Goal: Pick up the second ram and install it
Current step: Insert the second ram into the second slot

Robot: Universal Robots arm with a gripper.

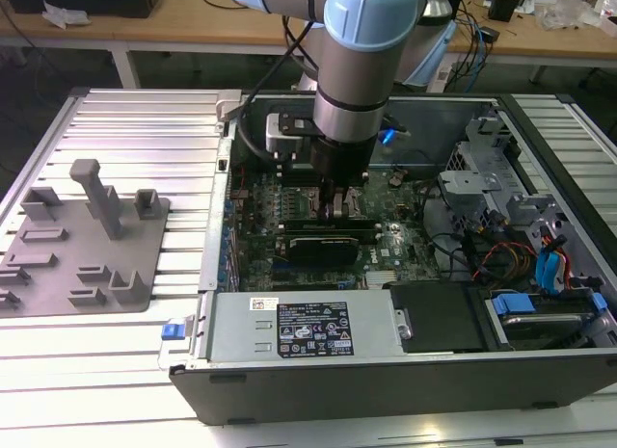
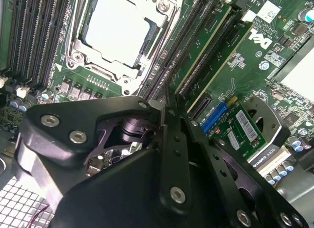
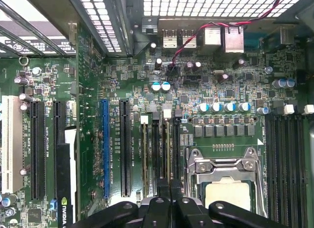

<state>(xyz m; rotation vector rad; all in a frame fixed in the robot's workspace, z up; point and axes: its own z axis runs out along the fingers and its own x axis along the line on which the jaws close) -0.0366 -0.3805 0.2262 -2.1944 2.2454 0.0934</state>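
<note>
The second ram cannot be picked out with certainty in any view. In both wrist views a thin dark edge runs from the tip of the claw (image 3: 169, 191) along one of the memory slots (image 3: 159, 154). Whether that edge is the stick or only the slot, I cannot tell. Nor can I tell whether the claw is clenched on anything.

The claw (image 2: 169, 103) is down inside the open computer case (image 1: 386, 390), which lies on its side on the slatted metal bench (image 1: 125, 130). It sits over the motherboard (image 3: 122, 76), at the bank of slots just beside the processor socket (image 3: 225, 189). The socket's metal frame is closed around a pale square. A second bank of dark slots (image 3: 287, 159) lies on the socket's other side.

Also in the case, a black graphics card (image 1: 328, 244) stands in an expansion slot near the claw (image 1: 342, 207). A long blue slot (image 3: 105, 149) lies between the card and the memory slots. A red and black wire (image 3: 196, 37) loops over the board near the rear ports. The power supply (image 1: 304, 328), with its labels, runs along the case's near wall. Drive bays with blue tabs (image 1: 540, 313) fill the end toward the exterior view's right.

The arm (image 1: 371, 43) comes straight down over the case and hides the board behind it. Near the bench's edge on the exterior view's left lies a grey parts fixture (image 1: 82, 236), well apart from the case.
</note>
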